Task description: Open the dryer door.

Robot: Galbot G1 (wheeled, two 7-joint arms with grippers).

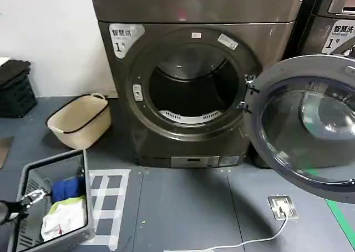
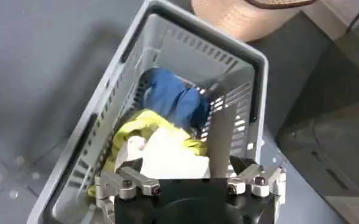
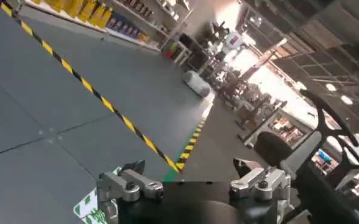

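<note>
Both wrist cams are showing the same hardware: left gripper (image 2: 191, 182) and right gripper (image 3: 194, 182) sporting black bodies; silvery metal finger brackets sitting on top, dark round screws poking out.

Glossy tinted glass fills the dryer door (image 1: 310, 124); slotted grey plastic basket (image 2: 167, 49) holds soft cloth (image 2: 167, 152).

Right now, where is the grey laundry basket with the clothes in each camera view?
Head view: the grey laundry basket stands on the floor at lower left.
Left wrist view: the basket lies just below the camera, clothes inside.
Right wrist view: this camera faces the hall floor, away from it.
Shared landmark: the beige tub beside the basket, head and left wrist views.
</note>
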